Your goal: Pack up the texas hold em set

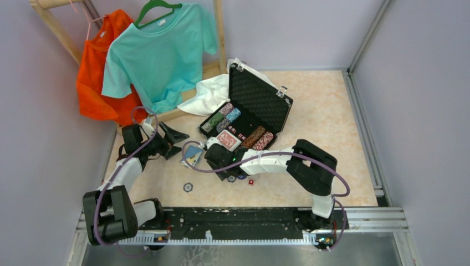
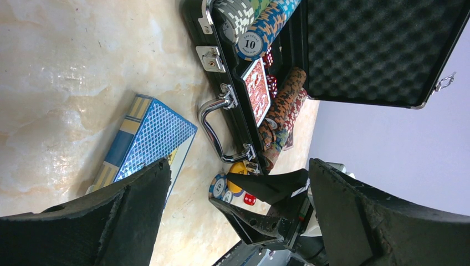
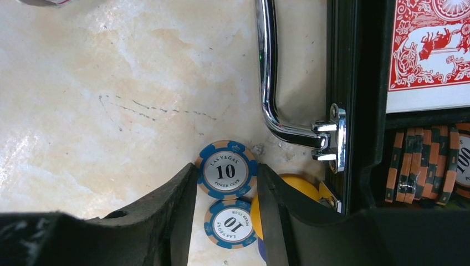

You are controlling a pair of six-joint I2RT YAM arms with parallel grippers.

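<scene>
Pickup is the step in hand, I judge; two blue chips (image 3: 226, 169) lie flat on the table (image 3: 111, 83) between the narrowed fingers of my right end effector (image 3: 226, 183), and I cannot tell if they grip; next, pinch, lift, carry into the open case (image 3: 354, 83) just beyond; left end effector (image 2: 239, 166) gapes wide, empty, near the blue deck (image 2: 149, 138).

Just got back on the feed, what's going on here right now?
The case lies open on the table, with chip rows and the red deck already in it. The right gripper is down at the case's front, straddling two blue chips by the handle. The left gripper hangs open near the blue deck, holding nothing. Another chip and a red die lie loose.
</scene>
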